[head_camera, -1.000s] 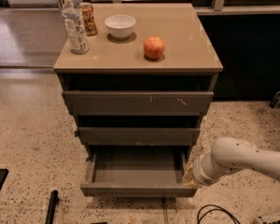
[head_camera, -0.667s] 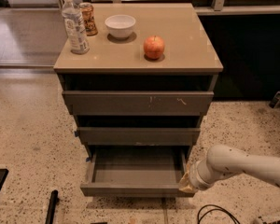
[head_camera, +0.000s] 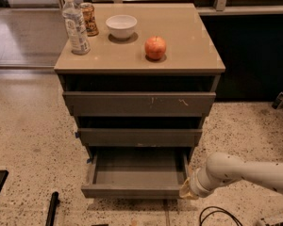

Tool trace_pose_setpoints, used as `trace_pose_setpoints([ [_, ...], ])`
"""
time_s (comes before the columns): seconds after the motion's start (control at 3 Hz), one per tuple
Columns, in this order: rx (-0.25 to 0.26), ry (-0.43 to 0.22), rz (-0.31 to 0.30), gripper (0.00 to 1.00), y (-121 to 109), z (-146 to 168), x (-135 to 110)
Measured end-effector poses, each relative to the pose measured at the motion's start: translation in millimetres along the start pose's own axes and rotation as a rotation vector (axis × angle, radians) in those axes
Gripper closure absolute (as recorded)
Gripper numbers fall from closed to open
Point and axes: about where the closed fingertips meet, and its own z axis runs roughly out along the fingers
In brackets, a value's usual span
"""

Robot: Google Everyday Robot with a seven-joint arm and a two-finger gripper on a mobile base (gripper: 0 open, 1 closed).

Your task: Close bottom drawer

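Update on the drawer job: the pincer (head_camera: 185, 191) has dropped over the last second. It was hovering up beside the right wall of the bottom drawer (head_camera: 136, 173), and now it sits lower and a touch further in, right at the drawer's front right corner. It looks like it's touching the end of the front panel or just beside it, but I honestly can't say which. I also can't tell whether the pincer is wide or narrow from here; all I get is a yellowish tip at the end of the white arm (head_camera: 247, 171).

The drawer itself hasn't budged. It's pulled well out, running left from the pincer, with the bare inside showing. The mid-width front (head_camera: 139, 136) is above and left of the pincer, and the scratched widest one (head_camera: 139, 103) is higher again; both look pushed in.

My read is that I've only been lining up, so nothing is closed yet. Next I need a push from that front edge toward the cabinet. Since the contact is at one corner, I'm a bit worried the drawer will skew and bind.

Way above the pincer on the tabletop (head_camera: 193, 41) are the apple (head_camera: 155, 47), bowl (head_camera: 121, 26), bottle (head_camera: 75, 25) and can (head_camera: 88, 19), all out of the way. A cable (head_camera: 217, 215) lies on the floor just below and right of it.
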Motion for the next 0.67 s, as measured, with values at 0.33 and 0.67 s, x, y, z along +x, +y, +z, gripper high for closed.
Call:
trace_pose_setpoints([
  [0.33, 0.053, -0.010, -0.018, 1.00, -15.1, 35.8, 20.3],
  [0.67, 0.094, -0.086, -0.019, 1.00, -31.4, 121.7, 36.1],
])
